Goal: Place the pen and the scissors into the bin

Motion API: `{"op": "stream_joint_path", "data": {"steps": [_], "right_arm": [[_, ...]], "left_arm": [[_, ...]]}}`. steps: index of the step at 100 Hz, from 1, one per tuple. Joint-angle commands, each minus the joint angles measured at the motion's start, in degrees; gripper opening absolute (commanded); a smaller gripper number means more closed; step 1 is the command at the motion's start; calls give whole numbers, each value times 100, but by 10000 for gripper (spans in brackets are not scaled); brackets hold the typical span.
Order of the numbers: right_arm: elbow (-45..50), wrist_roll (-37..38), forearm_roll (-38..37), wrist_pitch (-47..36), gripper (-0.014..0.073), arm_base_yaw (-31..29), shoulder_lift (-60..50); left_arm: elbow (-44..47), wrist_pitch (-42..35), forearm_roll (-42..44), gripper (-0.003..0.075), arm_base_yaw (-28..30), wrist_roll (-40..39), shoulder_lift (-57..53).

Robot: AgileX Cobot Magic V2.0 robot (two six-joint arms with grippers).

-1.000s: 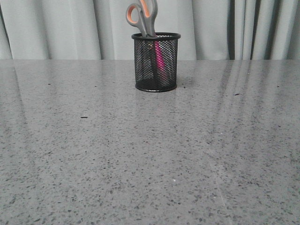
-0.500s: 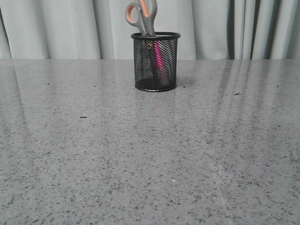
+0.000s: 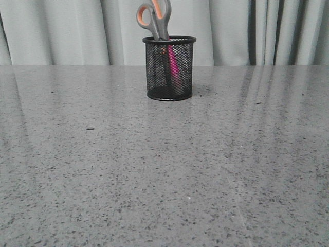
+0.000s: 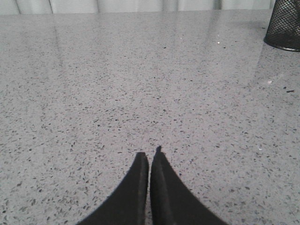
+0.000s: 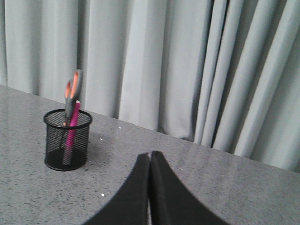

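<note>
Standing in bin (image 3: 169,72): scissors (image 3: 154,18), pen (image 3: 175,67); wrist views alone show left gripper (image 4: 149,157), right gripper (image 5: 150,157) closed, empty.

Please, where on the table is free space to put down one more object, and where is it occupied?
Only the bin, holding the scissors and pen, occupies the table, at its far middle near the curtain. Bare patches lie left and right of the bin and across the whole near side in front of it.

I see the bin (image 3: 169,68) standing upright toward the far middle of the table (image 3: 164,175), in front of the curtain (image 3: 67,31). Inside it the scissors (image 3: 154,19) stand handles-up above the rim, left of the pen (image 3: 175,67).
</note>
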Motion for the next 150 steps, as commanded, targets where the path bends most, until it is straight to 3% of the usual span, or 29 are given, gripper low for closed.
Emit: {"op": "stream_joint_path", "data": {"steps": [1,14,27,39,49,86,108,150], "right_arm": [[27,-21,-66,-442,-73,-255,61],[750,-21,-66,-1564,-73,-791,61],[1739,-21,-57,-3523,-73,-1331,61],[2735,-115,616,-4975,-73,-1695,47],[2714,-484,666,-4234,-73,-1710,-70],[2730,-1817,2644,-2027,-73,-1812,-124],[2730,-1856,2771,-977,-73,-1812,-124],[2733,-1856,2793,-769,-73,-1812,-299]], "left_arm": [[137,-337,-66,-20,19,-52,-181],[137,-337,-66,-20,19,-52,-181],[137,-337,-66,-20,19,-52,-181],[137,-337,-66,-20,19,-52,-181],[137,-337,-66,-20,19,-52,-181],[137,-337,-66,-20,19,-52,-181],[137,-337,-66,-20,19,-52,-181],[137,-337,-66,-20,19,-52,-181]]}}
